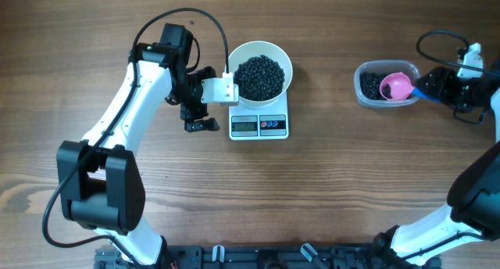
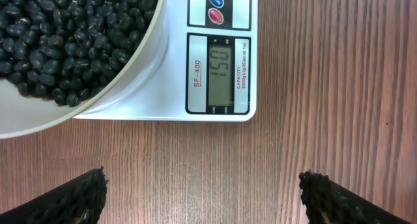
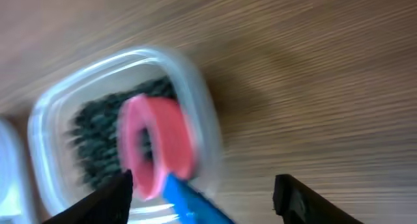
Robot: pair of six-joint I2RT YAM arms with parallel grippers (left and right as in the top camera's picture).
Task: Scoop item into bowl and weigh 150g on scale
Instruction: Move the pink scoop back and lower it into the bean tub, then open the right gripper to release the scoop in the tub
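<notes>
Overhead: bowl (image 1: 260, 44) of beans (image 1: 260, 75) sits on scale (image 1: 259, 126), mid-worktop (image 1: 351, 183). Left end effector (image 1: 211, 98) is just beside the scale. Right end effector (image 1: 434, 87) is near tub (image 1: 367, 87), scoop (image 1: 396, 86) lying in it.
Left wrist: display (image 2: 219, 71) reads 150; jaws wide apart, empty.
Right wrist, blurred: jaws apart, scoop handle (image 3: 195, 204) loose between them.
Risk: left arm clips the scale and shifts the reading, or right arm catches the handle and spills beans.

Motion blur smears the clear tub (image 3: 199, 113) and pink scoop (image 3: 163, 146) in the right wrist view, while the left wrist view crops the bowl (image 2: 39, 116).
</notes>
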